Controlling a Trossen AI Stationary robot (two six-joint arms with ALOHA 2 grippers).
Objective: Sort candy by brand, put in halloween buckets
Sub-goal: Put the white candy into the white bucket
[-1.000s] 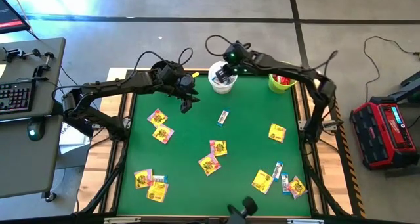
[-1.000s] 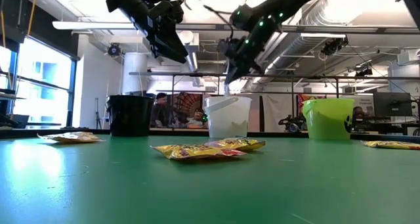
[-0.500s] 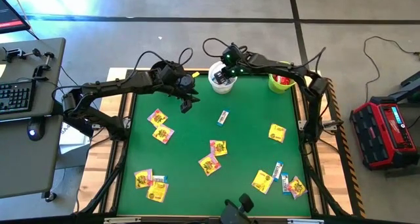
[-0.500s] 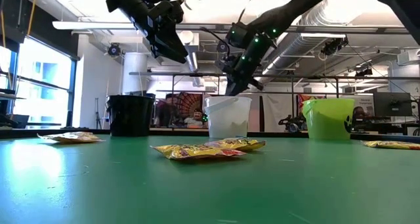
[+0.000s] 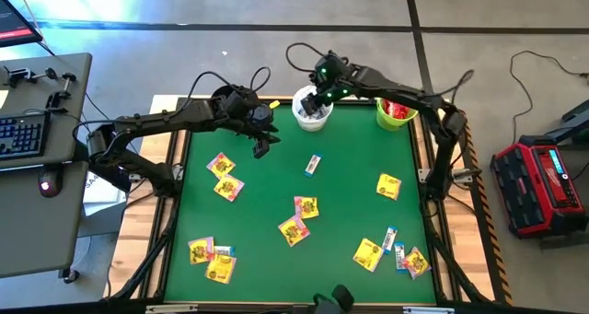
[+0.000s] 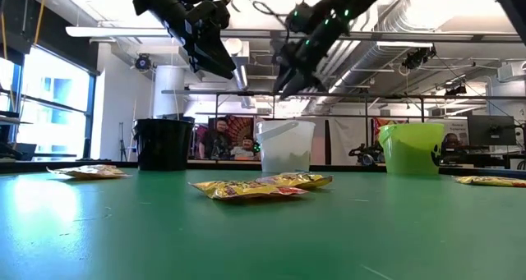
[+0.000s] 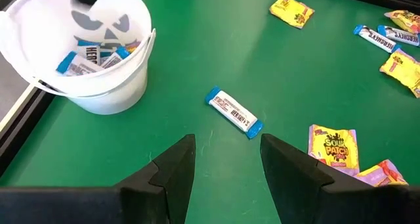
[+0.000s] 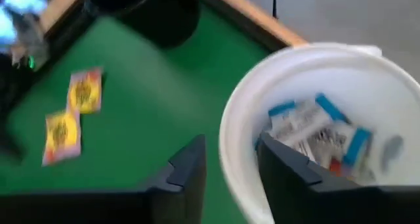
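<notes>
The white bucket (image 5: pixel 311 113) stands at the table's far edge with white-and-blue candy (image 8: pixel 315 135) inside. My right gripper (image 8: pixel 230 178) hangs open just above its rim and holds nothing; the low view shows this gripper (image 6: pixel 283 83) clear of the bucket (image 6: pixel 285 146). The green bucket (image 5: pixel 394 115) at the far right holds red candy. The black bucket (image 6: pixel 162 143) is mostly hidden under my left arm in the high view. My left gripper (image 7: pixel 226 165) hovers open above the table, near one white-and-blue packet (image 7: pixel 234 112). Yellow packets (image 5: pixel 228 187) lie scattered on the green table.
Several yellow and white-and-blue packets lie across the near half of the table, in groups at the near left (image 5: pixel 212 257) and near right (image 5: pixel 391 250). Two packets (image 5: pixel 299 219) lie at the middle. Wooden edges (image 5: pixel 173 167) frame the green surface.
My right gripper has dipped toward the mouth of the white bucket and then come up again, staying over the bucket.
</notes>
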